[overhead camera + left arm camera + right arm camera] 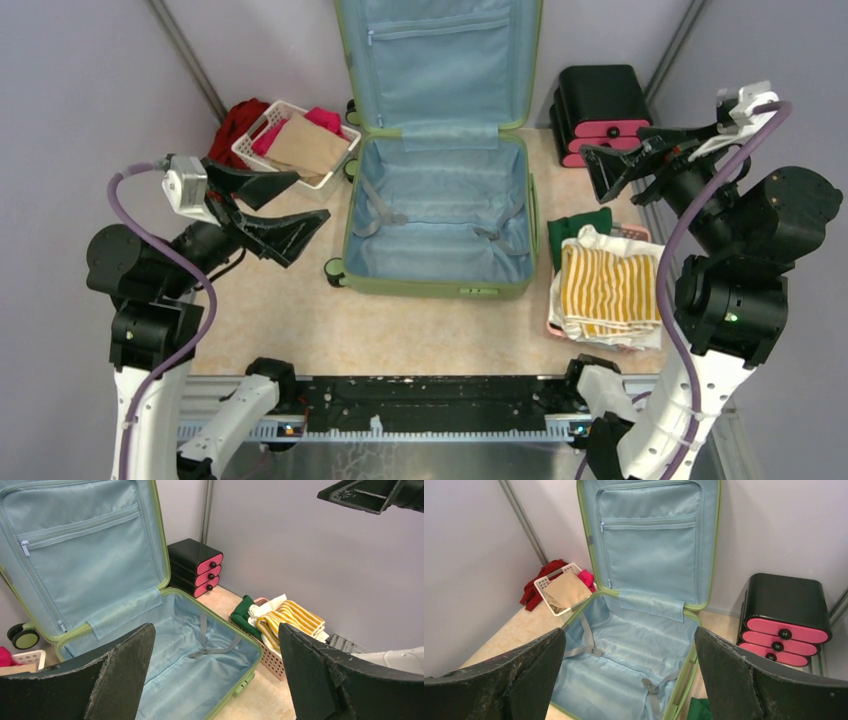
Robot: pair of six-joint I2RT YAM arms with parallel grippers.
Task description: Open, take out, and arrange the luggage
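Left pincer (308, 198) agape, empty; right pincer (592, 172) agape, empty; luggage (440, 210) open between them, lid (440, 60) raised.

The top view looks steeply down from high over the near side of the open light-green hard-shell suitcase (437, 215) with blue lining, taking it in whole. The left wrist view sits well above the suitcase, at its left, facing right across it. The right wrist view, at its right, faces back-left. All share its lining.
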